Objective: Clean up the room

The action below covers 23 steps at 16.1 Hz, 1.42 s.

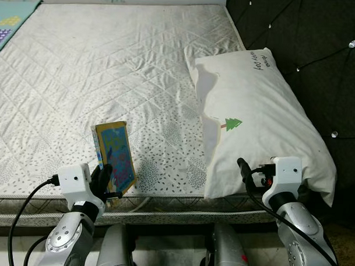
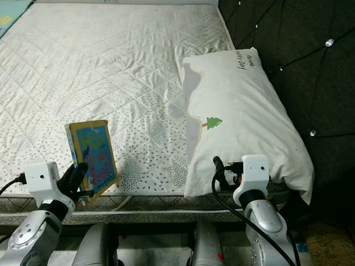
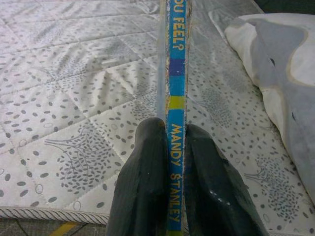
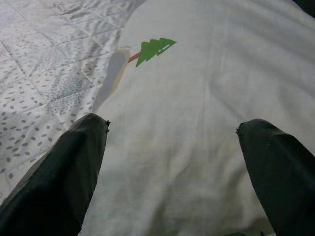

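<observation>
A thin blue picture book [image 1: 116,157] is held up in the air near the front edge of the white quilted mattress [image 1: 98,72]. My left gripper [image 1: 105,182] is shut on the book's spine [image 3: 175,147], one black finger [image 3: 142,182] on each side. To the right lies a white pillow [image 1: 254,112] with a small green tree print [image 4: 153,49]. My right gripper [image 4: 172,172] hovers open just over the pillow's near end, fingers [image 4: 59,177] spread wide with nothing between them.
A dark tufted headboard [image 1: 309,44] runs along the right side of the bed. A colourful play mat [image 1: 9,22] shows at the far left corner. The mattress front edge [image 1: 163,211] lies right in front of my arms.
</observation>
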### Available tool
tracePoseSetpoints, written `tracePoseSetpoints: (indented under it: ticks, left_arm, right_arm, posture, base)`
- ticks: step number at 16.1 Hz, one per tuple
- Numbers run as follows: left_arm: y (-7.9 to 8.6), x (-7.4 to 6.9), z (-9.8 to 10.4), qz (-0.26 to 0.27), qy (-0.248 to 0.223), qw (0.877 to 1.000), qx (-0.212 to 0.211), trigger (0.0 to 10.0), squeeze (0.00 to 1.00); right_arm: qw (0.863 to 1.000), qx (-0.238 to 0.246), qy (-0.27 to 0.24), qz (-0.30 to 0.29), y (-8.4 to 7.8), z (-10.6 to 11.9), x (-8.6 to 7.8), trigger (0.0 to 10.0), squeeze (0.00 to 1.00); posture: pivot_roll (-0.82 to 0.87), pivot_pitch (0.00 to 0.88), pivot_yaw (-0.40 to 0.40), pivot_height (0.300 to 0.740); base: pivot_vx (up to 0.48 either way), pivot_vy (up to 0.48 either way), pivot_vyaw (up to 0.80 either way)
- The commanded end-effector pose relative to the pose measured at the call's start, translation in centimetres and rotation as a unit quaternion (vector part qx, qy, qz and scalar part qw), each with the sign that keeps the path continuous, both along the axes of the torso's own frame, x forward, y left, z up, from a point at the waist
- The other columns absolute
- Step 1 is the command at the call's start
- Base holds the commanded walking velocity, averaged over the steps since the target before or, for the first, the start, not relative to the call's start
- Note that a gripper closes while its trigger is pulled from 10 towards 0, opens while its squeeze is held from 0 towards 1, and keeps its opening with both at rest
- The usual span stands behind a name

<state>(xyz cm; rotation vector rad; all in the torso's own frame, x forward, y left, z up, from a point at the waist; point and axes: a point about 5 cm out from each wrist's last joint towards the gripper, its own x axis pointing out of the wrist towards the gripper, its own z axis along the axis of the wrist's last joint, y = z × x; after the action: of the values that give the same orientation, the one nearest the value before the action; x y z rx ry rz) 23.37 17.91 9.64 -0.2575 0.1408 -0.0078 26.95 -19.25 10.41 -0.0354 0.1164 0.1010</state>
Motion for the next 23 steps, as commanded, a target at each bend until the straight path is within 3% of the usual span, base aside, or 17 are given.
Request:
tracePoseSetpoints:
  ticks: [1, 4, 8, 10, 13, 16, 18, 21, 22, 23]
  left_arm:
    - [0.2, 0.1, 0.4, 0.005, -0.009, 1.000, 0.007, 10.0, 0.00]
    - [1.1, 0.3, 0.5, 0.057, -0.010, 0.998, 0.015, 10.0, 0.00]
    - [0.7, 1.2, 1.2, 0.034, -0.018, 0.999, -0.037, 10.0, 0.00]
    - [0.6, 2.2, 1.3, 0.029, -0.014, 0.994, -0.101, 10.0, 0.00]
    - [-0.2, 4.7, 1.7, -0.011, 0.001, 0.970, -0.242, 10.0, 0.00]
    - [-0.7, 7.4, 1.9, -0.040, 0.024, 0.953, -0.299, 10.0, 0.00]
    - [-0.6, 8.9, 1.6, -0.021, 0.036, 0.936, -0.348, 10.0, 0.00]
    - [-3.2, 9.9, -0.7, -0.087, 0.153, 0.933, -0.315, 10.0, 0.00]
    - [-3.7, 10.0, -1.1, -0.096, 0.168, 0.930, -0.312, 10.0, 0.00]
    - [-5.0, 9.7, -1.9, -0.145, 0.202, 0.921, -0.301, 10.0, 0.00]
  right_arm:
    - [1.000, -0.002, -0.005, 0.001, 0.0, 0.2, 0.0, 10.0, 0.00]
    - [1.000, -0.006, -0.013, 0.002, -0.1, 0.5, 0.2, 10.0, 0.00]
    - [1.000, -0.013, -0.012, -0.001, -0.4, 0.6, 0.1, 10.0, 0.00]
    - [1.000, -0.015, -0.011, -0.003, -0.6, 0.6, 0.0, 10.0, 0.00]
    - [1.000, -0.022, -0.010, -0.003, -0.8, 0.8, -0.2, 10.0, 0.00]
    - [0.999, -0.034, -0.011, -0.007, -1.6, 1.1, -0.3, 10.0, 0.00]
    - [0.999, -0.039, -0.012, -0.008, -1.8, 1.3, -0.3, 10.0, 0.00]
    - [0.999, -0.047, -0.013, -0.004, -2.0, 1.6, -0.4, 10.0, 0.00]
    - [0.999, -0.048, -0.013, -0.004, -2.1, 1.7, -0.4, 10.0, 0.00]
    - [0.999, -0.051, -0.014, -0.004, -2.2, 1.8, -0.4, 10.0, 0.00]
  posture:
    - [-0.07, 0.170, 0.017, 0.580]
    - [-0.07, 0.171, 0.018, 0.580]
    - [-0.08, 0.176, 0.009, 0.580]
    - [-0.09, 0.182, 0.002, 0.580]
    - [-0.12, 0.187, -0.007, 0.580]
    - [-0.15, 0.184, -0.019, 0.580]
    - [-0.16, 0.182, -0.026, 0.580]
    - [-0.19, 0.183, -0.034, 0.580]
    - [-0.19, 0.182, -0.036, 0.580]
    - [-0.20, 0.180, -0.038, 0.580]
  base:
    - [0.000, 0.000, 0.00]
    - [0.000, 0.000, 0.00]
    - [0.000, 0.000, 0.00]
    - [0.000, 0.000, 0.00]
    - [0.000, 0.000, 0.00]
    - [0.000, 0.000, 0.00]
    - [0.000, 0.000, 0.00]
    - [0.000, 0.000, 0.00]
    - [0.000, 0.000, 0.00]
    - [0.000, 0.000, 0.00]
